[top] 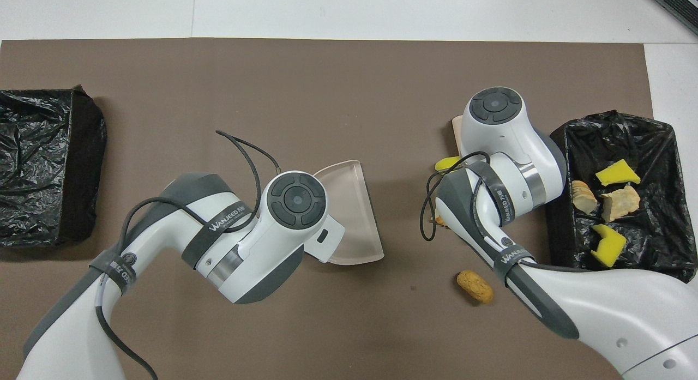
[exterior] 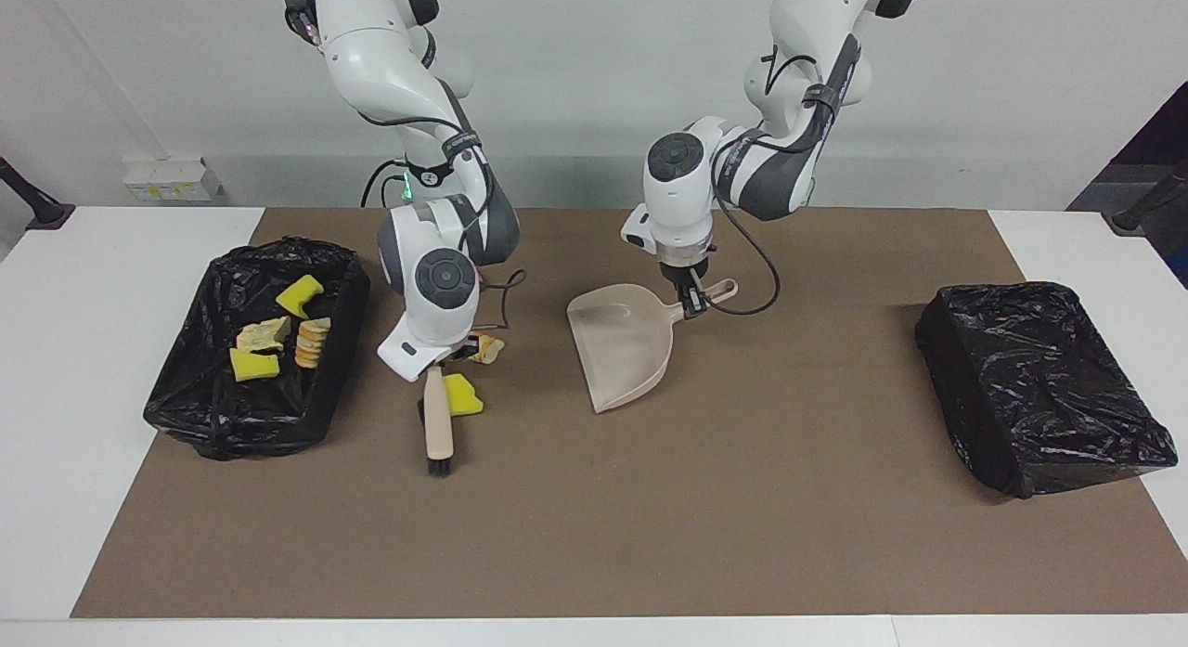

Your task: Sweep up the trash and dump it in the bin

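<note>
A: Where's the trash?
B: 4 scraps lie in the black-bagged bin at the right arm's end; a yellow sponge chunk, a sliced bread piece and a brown bread roll lie on the brown mat.
A: Grippers?
B: Right gripper pinches the beige hand brush beside the sponge; left gripper pinches the beige plastic dustpan.

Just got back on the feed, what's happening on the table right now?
It's mid-sweep. The right gripper holds the hand brush beside a yellow sponge chunk and a sliced bread piece on the mat. The left gripper holds the dustpan by its handle, near those scraps. A brown roll lies loose, nearer the robots. Four scraps sit in the open bin; the other bag-lined bin shows none.
</note>
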Tool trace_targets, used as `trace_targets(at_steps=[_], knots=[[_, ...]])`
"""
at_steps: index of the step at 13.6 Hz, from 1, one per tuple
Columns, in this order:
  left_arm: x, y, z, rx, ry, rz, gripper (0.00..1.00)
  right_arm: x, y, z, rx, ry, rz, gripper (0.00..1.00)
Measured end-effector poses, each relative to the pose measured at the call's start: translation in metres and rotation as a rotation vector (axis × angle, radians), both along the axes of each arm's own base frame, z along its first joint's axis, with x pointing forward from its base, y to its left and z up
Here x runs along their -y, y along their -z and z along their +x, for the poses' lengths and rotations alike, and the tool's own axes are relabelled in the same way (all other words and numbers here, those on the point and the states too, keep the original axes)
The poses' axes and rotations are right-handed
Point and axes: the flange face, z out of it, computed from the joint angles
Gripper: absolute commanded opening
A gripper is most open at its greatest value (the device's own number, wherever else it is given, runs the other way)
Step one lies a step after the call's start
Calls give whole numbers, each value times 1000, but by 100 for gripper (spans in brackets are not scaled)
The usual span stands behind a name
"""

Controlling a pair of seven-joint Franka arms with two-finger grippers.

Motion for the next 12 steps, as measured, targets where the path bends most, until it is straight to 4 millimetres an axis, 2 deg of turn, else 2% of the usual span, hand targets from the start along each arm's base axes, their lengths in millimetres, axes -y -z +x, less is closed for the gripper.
trace_targets(at_steps=[4, 8, 12], knots=[[2, 2, -15, 4, -5, 21, 0, -52, -6, -19, -26, 93, 120, 0], [1, 3, -23, 15, -27, 27, 0, -110, -12, -40, -91, 100, 315, 0], [1, 3, -23, 16, -28, 28, 0, -133, -24, -44, -170, 145, 588, 0]])
